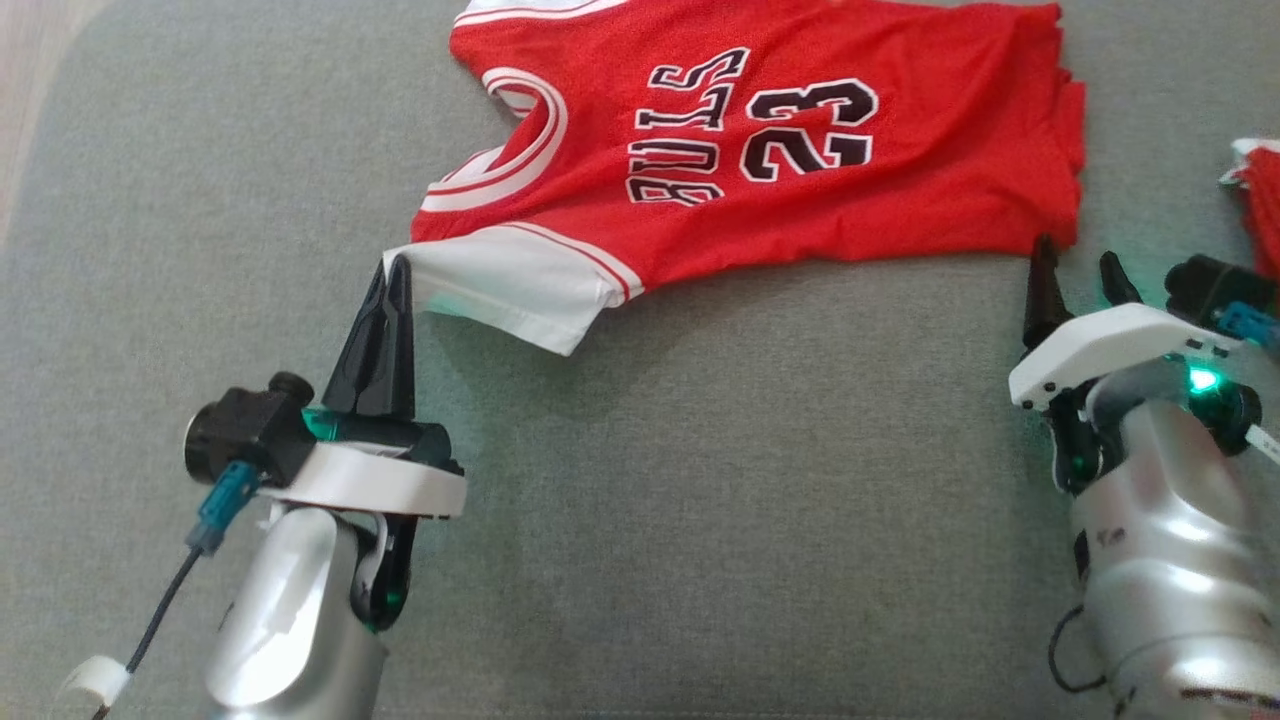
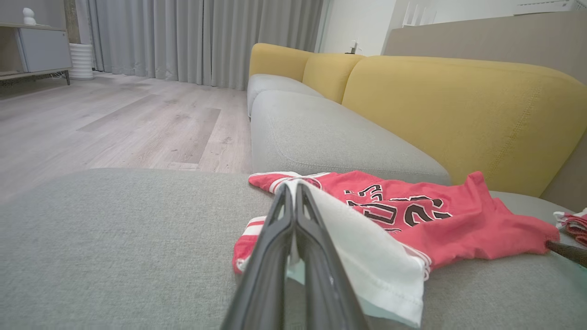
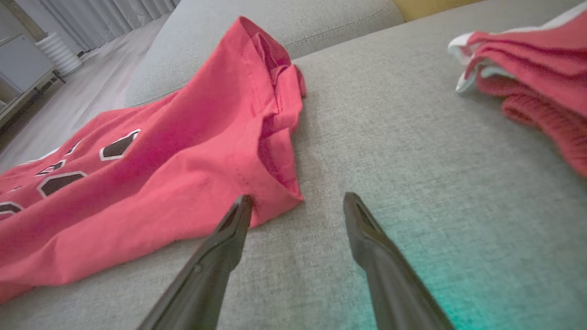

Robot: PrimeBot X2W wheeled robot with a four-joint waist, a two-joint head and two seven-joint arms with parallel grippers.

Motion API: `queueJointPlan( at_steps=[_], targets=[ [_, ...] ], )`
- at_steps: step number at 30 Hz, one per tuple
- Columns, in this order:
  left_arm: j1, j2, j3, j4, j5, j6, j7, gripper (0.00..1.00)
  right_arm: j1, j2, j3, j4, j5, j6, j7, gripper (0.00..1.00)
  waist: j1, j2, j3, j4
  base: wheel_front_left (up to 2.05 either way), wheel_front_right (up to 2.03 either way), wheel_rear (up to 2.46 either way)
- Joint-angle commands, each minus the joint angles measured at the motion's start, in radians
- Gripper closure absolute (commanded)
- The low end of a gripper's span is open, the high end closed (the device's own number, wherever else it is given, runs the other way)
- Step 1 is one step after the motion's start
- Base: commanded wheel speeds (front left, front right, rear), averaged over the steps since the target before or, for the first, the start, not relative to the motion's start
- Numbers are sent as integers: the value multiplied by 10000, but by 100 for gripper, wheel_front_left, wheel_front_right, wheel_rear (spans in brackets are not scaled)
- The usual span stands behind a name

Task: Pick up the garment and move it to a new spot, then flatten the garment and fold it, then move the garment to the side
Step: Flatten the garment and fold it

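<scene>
The red mesh basketball jersey [image 1: 900,190] lies spread, lettering up, on the grey fabric sofa cushion [image 1: 700,500]. The left pincer [image 1: 393,272] is clamped on the edge of its white sleeve [image 1: 510,290], raising it a little, probably to draw that side taut. The right pincer [image 1: 1077,262] stands spread wide at the hem corner (one finger right against the cloth), seemingly ready to grip there so both arms can stretch the jersey flat.

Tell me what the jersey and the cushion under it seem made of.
The jersey: soft knit fabric, matte red with white trim, probably polyester; it drapes and creases. The cushion: grey woven upholstery, matte; a fine heathered weave shows.
</scene>
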State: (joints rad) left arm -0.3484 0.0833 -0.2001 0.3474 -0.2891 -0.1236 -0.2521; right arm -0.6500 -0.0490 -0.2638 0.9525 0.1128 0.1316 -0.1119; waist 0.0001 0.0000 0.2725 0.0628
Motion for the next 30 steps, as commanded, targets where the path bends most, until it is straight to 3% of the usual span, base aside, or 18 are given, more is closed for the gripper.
queueJointPlan(
  at_steps=[1,12,13,14,15,21,26,30],
  targets=[
    [-344,97,213,-366,48,-10,-96,100,-393,-12,143,-105,-101,-9,-160,0,-1,0,66,70,0,0,0],
    [-442,61,271,-457,68,-43,-97,100,-1586,-12,-1086,2318,-1922,-9,-781,0,-1,0,289,181,0,0,0],
    [-446,58,279,-462,67,-45,-97,100,-1659,-12,-1151,2439,-2060,-9,-821,5,-1,0,297,169,0,0,0],
    [-452,55,283,-461,68,-47,-97,100,-1740,-12,-1180,2551,-2159,-9,-880,96,-1,0,301,157,0,0,0],
    [-459,54,290,-455,69,-48,-97,100,-1820,-12,-1190,2639,-2219,-9,-971,100,-1,0,300,140,0,0,0],
    [-469,48,494,-400,-34,-56,-97,100,-2049,-12,-954,3040,-1978,-9,-1409,100,-1,0,-47,-46,0,0,0],
    [-418,74,825,-530,-315,-63,-97,100,-2163,-12,375,2956,-468,-9,-1492,100,-1,0,-737,-361,0,0,0],
    [-483,179,1079,-700,-499,-65,-97,100,-1699,-12,2038,1829,1120,-9,-1495,100,-1,0,-1247,-634,0,0,0]
  ],
)
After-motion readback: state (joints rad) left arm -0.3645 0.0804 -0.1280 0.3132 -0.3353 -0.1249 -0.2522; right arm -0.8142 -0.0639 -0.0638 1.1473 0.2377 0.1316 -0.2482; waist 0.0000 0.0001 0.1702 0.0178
